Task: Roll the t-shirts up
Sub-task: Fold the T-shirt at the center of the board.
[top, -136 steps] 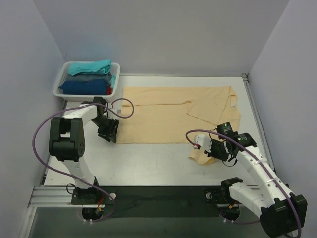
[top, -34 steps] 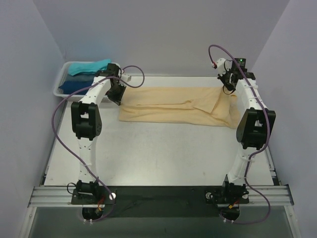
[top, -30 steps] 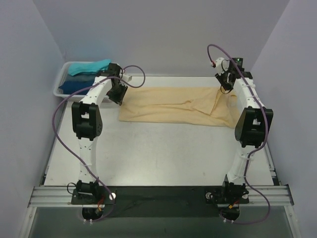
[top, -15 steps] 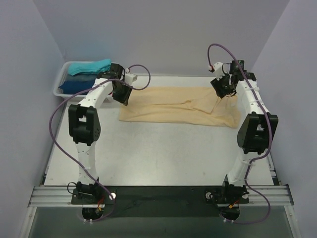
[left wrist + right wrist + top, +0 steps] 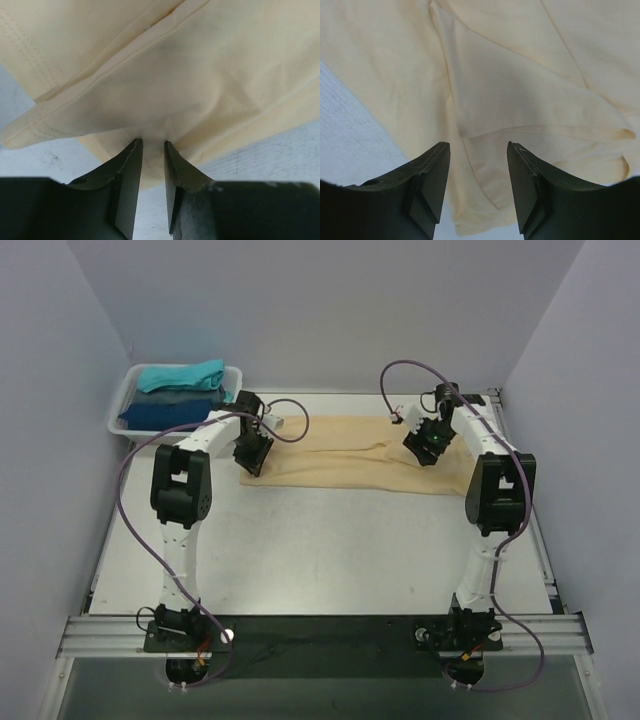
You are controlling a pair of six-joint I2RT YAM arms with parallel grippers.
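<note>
Tan shirt (image 5: 340,462), pre-roll fold likely | left gripper (image 5: 152,144) pinching hem just ahead; right gripper (image 5: 477,146) released, shirt beneath | next: right must grasp

Both arms are stretched from the near-edge bases toward the far edge. Left arm (image 5: 180,490) runs up the left side, forearm angled inward, wrist pitched down. Left gripper (image 5: 252,455) sits low near the far-left corner. On my left wrist feed its black fingers (image 5: 125,185) are nearly together, only a thin slit between the tips, pinching a puckered fold of the light tan cloth t-shirt (image 5: 200,75). Right arm (image 5: 497,490) runs up the right side, and its wrist bends back inward from the far-right corner. Right gripper (image 5: 425,443) points down, with its black fingers (image 5: 427,180) spread wide and nothing between them.
</note>
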